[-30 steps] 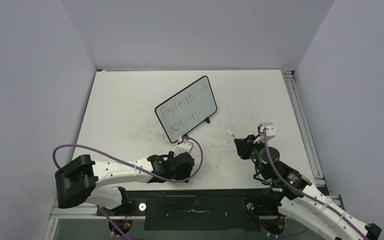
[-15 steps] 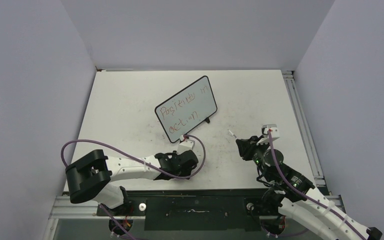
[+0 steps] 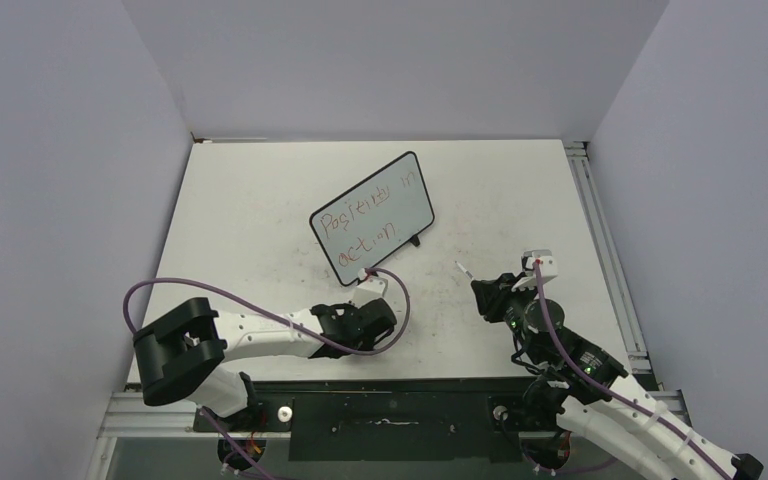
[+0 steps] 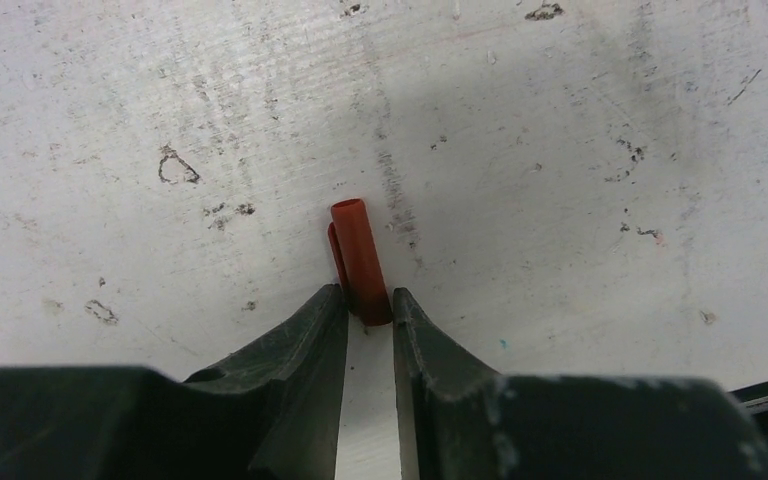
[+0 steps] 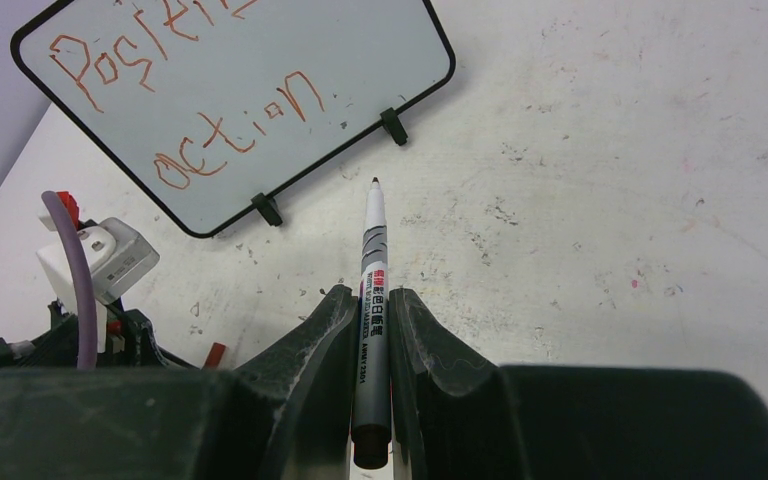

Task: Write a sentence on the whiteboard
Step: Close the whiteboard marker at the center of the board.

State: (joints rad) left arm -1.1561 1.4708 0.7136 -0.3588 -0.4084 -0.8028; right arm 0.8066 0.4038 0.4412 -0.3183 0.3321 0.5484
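Looked like the writing was done and it was recapping time. The left gripper (image 4: 368,305) was down on the table (image 3: 250,220) with its jaws narrow on either side of the near end of the red cap (image 4: 358,255), about touching it. I couldn't tell if it was really pinched yet. The right gripper (image 5: 372,300) was clamped on the marker (image 5: 372,270), low on the barrel.

To do this bit well I'd squeeze the cap square across its width so it doesn't roll or squirt out, then lift straight up before lining it up with the nib.

The cap lay flat, long axis running away from the left wrist with a slight lean to the left. What seemed to be the open mouth was at the far end. The marker ran straight out along the right fingers, bare tip pointing at the whiteboard (image 3: 373,218), near one of its feet. The board stood mid-table, face tilted toward the arms, long side slanting near-left to far-right, with the sentence (image 5: 225,135) in two lines following that slant
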